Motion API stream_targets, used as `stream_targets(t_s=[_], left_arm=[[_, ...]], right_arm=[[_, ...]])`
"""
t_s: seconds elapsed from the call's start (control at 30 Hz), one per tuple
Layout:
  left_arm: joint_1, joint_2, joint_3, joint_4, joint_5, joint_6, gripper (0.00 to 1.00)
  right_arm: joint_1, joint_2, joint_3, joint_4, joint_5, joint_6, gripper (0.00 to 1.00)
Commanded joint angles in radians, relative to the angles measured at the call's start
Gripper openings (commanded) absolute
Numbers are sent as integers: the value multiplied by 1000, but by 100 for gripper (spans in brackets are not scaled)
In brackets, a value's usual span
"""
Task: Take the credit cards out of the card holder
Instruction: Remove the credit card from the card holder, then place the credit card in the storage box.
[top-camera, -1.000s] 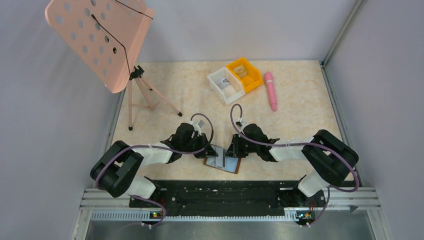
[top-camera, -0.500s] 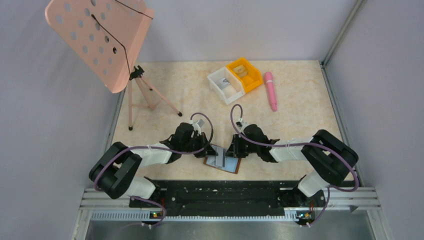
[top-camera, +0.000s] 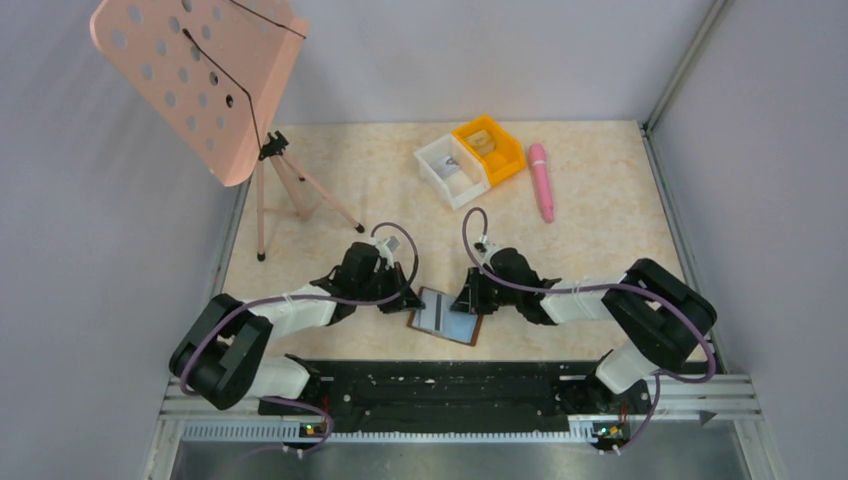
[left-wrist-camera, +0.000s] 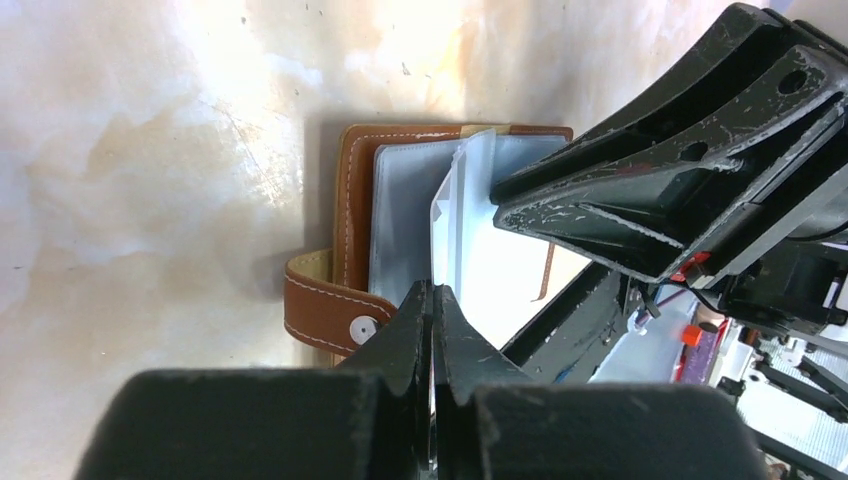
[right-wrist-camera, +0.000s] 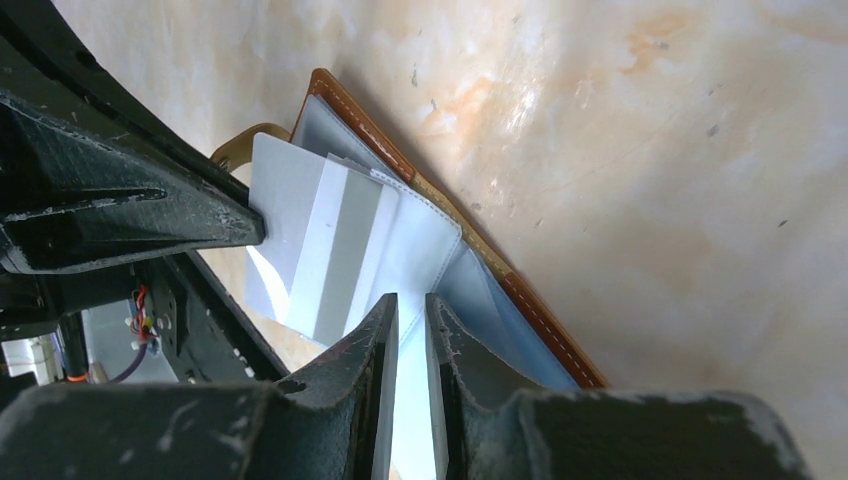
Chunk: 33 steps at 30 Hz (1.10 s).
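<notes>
At the far left a pink perforated music stand rises on its thin tripod over the marbled table. Near it, the left arm reaches in toward the middle of the near edge. The left jaws are pressed fully together on the corner of a whitish credit card with a grey stripe. The card sticks partway out of a pocket, tilted up off the leather.

The card holder lies open and flat on the table between the two arms, close to the near edge. Its brown stitched cover faces down and its pale blue-grey pockets face up. The clasp tab curls out on the left arm's side.

The right arm comes in from the other side. The right jaws stand only a sliver apart, with a pale inner leaf of the card holder between them.

Farther back, a white bin touches an orange bin. A pink pen lies just to their right.
</notes>
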Motion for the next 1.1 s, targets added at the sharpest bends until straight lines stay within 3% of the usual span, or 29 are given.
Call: stream_targets(t_s=[0.0,0.23,0.6,0.9,1.07], left_arm=[[15,-30,45,-56,-58,59,0],[20,-50,52,-91,-120,36,0],[23,-258,94,-318,-398,-20,0],[23,-374,117,-297,-262,10,0],[22,-394,71,-100,-38,75,0]], right_arm=[[-50,57,9,-53,41,-101,17],[-81,124,160,-137,44,-223,17],[-102,0,221,-256,43,-291,21],[-101,-149,180,-167,-38,-270,29],[-102,-229,160,-60,-179,-260,43]])
